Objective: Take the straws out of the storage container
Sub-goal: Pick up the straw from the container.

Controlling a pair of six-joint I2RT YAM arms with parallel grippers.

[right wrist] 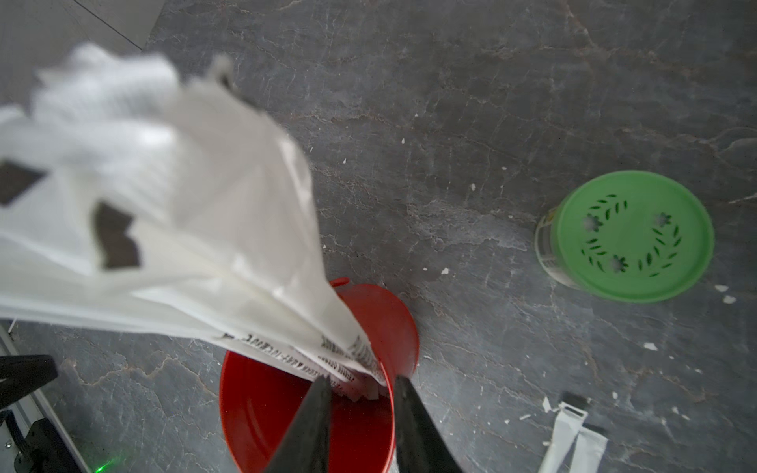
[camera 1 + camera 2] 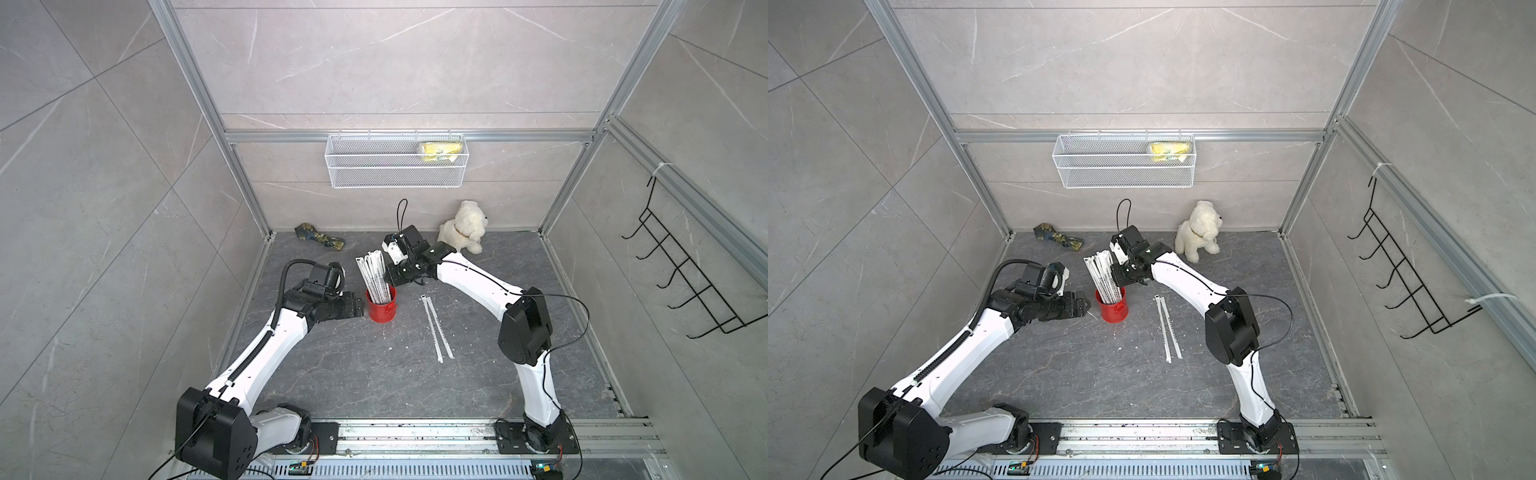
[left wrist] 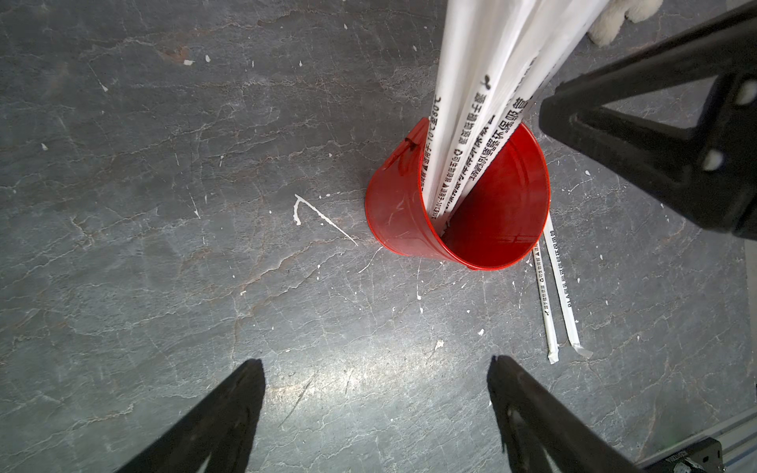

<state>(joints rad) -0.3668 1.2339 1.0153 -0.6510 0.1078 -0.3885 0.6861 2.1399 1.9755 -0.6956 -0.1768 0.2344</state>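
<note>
The storage container, a small red can [image 2: 381, 311] [image 2: 1113, 311] [image 3: 491, 213] [image 1: 262, 409], stands upright mid-table. A bundle of white paper-wrapped straws [image 2: 374, 272] [image 2: 1102, 274] [image 3: 479, 123] [image 1: 184, 229] leans in it. Two more straws [image 2: 436, 328] [image 2: 1169, 328] [image 3: 557, 295] lie flat on the table to its right. My right gripper [image 2: 391, 284] [image 2: 1122, 283] [image 1: 362, 381] hovers over the can's rim against the bundle, its jaws a narrow gap apart. Whether a straw lies between them is hidden. My left gripper [image 2: 360, 306] [image 2: 1084, 305] [image 3: 375, 364] stands wide open just left of the can, holding nothing.
A green-lidded jar [image 1: 631, 237] stands near the can. A white plush dog [image 2: 463, 226] and a patterned cloth [image 2: 320, 239] sit by the back wall. A wire basket [image 2: 395, 174] hangs above them, and a black hook rack [image 2: 685, 270] is on the right wall.
</note>
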